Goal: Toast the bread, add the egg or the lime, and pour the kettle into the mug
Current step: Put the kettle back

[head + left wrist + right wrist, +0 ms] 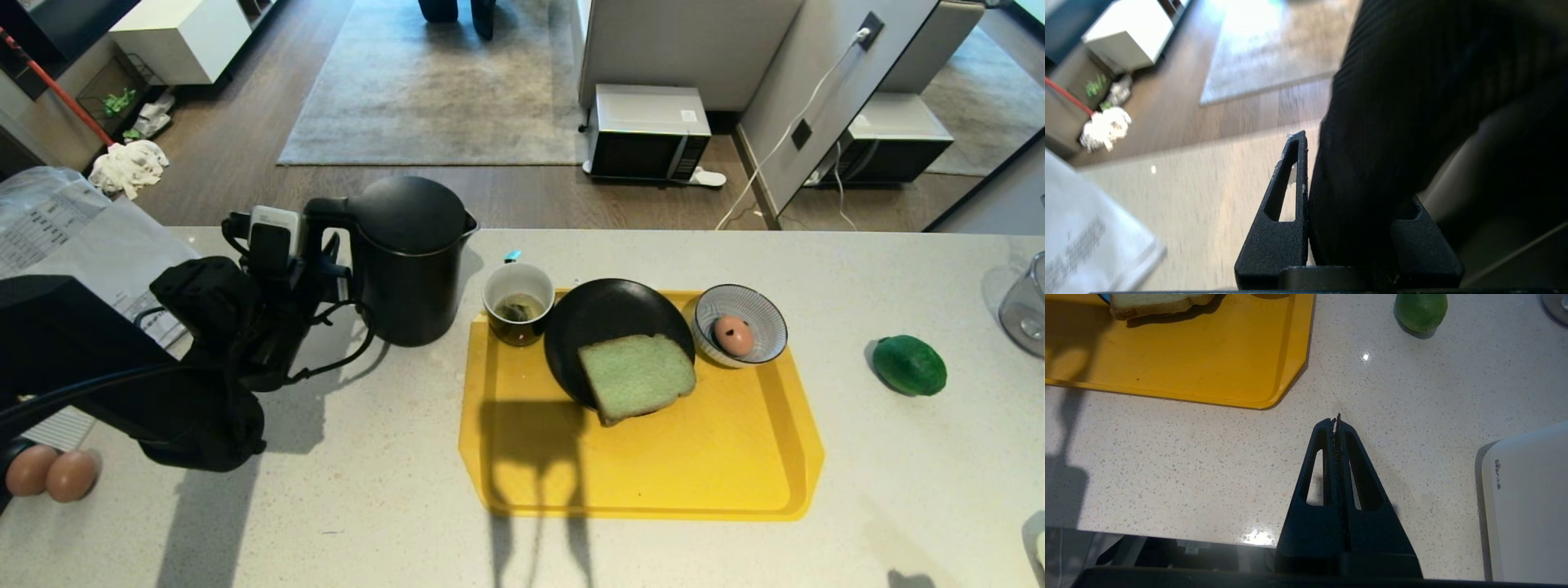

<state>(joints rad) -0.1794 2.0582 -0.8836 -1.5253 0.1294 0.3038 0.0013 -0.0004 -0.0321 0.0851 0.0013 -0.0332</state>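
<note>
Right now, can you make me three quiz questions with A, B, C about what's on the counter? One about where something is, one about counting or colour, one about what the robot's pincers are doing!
1. Where is the egg?
A. In the striped bowl
B. In the mug
C. On the bread

2. What colour is the tray?
A. Blue
B. Yellow
C. White

3. What is the left pincer doing?
A. Hanging open over the tray
B. Squeezing the lime
C. Gripping the kettle's handle

Answers:
1. A, the egg sits inside the striped bowl on the tray.
2. B, the tray under the plate is bright yellow.
3. C, the pincer's fingers sit either side of the black handle; the right pincer is shut and empty over the counter.
</note>
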